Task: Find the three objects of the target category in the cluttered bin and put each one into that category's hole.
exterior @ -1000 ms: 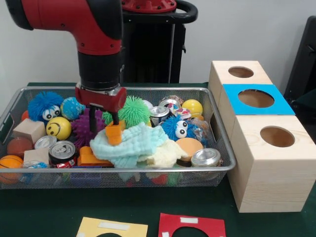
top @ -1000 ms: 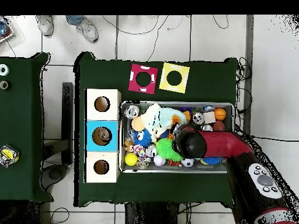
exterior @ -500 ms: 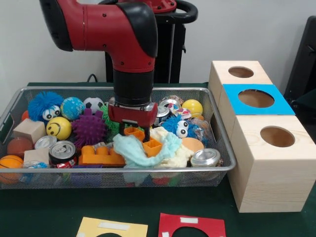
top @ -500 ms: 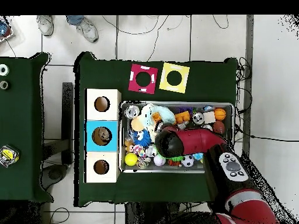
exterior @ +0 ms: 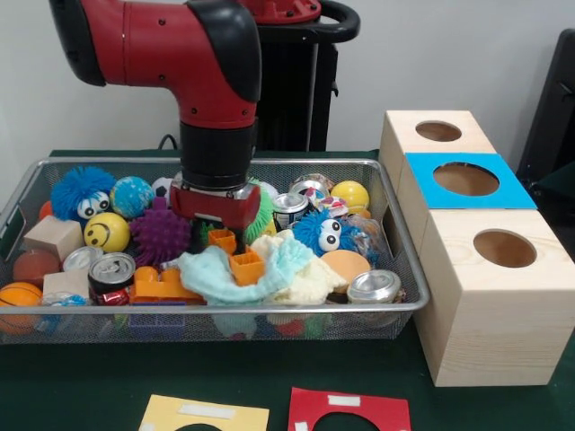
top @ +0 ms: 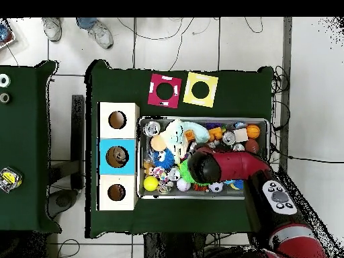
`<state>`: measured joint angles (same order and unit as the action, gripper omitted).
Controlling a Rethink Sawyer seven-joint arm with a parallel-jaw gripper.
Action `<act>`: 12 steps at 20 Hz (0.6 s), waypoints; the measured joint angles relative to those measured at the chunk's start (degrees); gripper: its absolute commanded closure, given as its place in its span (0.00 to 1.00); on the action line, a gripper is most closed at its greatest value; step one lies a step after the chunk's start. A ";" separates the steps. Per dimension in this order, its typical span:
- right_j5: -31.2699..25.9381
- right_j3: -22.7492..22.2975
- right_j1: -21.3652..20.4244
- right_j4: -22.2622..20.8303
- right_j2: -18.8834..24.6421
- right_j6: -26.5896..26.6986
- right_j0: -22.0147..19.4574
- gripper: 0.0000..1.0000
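Observation:
The bin (exterior: 396, 235) is a silver wire-mesh basket full of balls, cans, blocks and cloths; it also shows in the overhead view (top: 161, 196). My gripper (exterior: 219, 235) is down in the bin's middle, open and empty. One of its orange fingertips is at a light teal cloth (exterior: 208, 274) just in front. Three wooden boxes with round holes stand beside the bin: far (exterior: 438, 131), blue-topped middle (exterior: 465, 179) and near (exterior: 504, 248). In the overhead view the arm (top: 228, 166) covers the gripper.
Around the gripper lie a purple spiky ball (exterior: 162, 235), a green spiky ball, a blue fuzzy toy (exterior: 323, 232), a cream cloth (exterior: 310, 280), cans (exterior: 111, 272) (exterior: 375, 285) and an orange brick (exterior: 162, 285). Yellow (exterior: 205, 415) and red (exterior: 349, 411) cards lie in front. A person's shoes (top: 101, 32) show.
The gripper moved a little right over the bin, open and empty, then came back a little left. The teal cloth was dragged and reshaped; the green spiky ball is now mostly hidden.

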<state>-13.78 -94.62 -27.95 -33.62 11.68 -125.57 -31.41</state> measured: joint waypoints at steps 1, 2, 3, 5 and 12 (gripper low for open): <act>0.00 0.01 0.00 0.00 -0.01 0.00 -0.12 0.00; 0.02 0.00 -0.01 0.00 0.01 0.00 -0.29 1.00; 0.10 0.00 -0.02 0.00 0.01 0.00 -0.25 1.00; 0.25 0.00 -0.05 0.00 0.00 0.00 -0.17 1.00; 0.51 -0.43 -1.53 -0.02 0.02 0.00 -0.34 1.00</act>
<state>-13.27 -95.05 -29.48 -33.64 11.70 -125.57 -31.75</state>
